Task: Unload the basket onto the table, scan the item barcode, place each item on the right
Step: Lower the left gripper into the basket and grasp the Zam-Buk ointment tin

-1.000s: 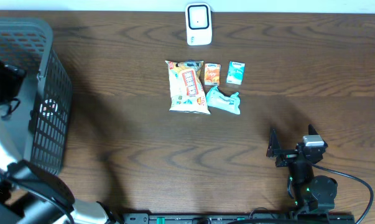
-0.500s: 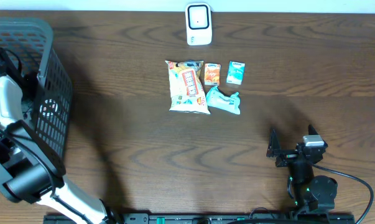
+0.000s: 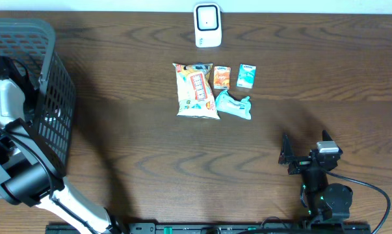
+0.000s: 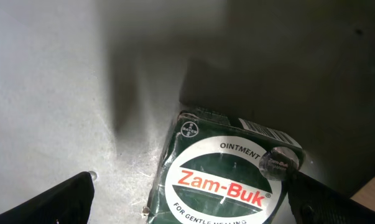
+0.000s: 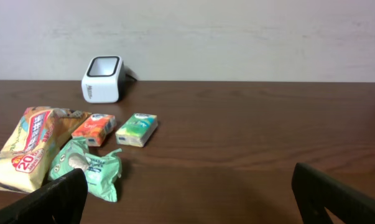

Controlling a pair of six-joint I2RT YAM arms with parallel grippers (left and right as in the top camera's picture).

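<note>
- Left wrist view: left pincer [image 4: 190,182] spread wide, gripping nothing; dark green Zam-Buk ointment box [image 4: 221,177] lies between its fingers on grey plastic basket floor [image 4: 50,93].
- Right wrist view: right pincer [image 5: 187,186] wide, empty; white barcode scanner [image 5: 103,78] well ahead, leftward.

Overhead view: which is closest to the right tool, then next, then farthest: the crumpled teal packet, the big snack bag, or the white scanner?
1. Crumpled teal packet: nearest the right tool, up and left of it.
2. Big snack bag: further left.
3. White scanner: at the table's far edge.
</note>
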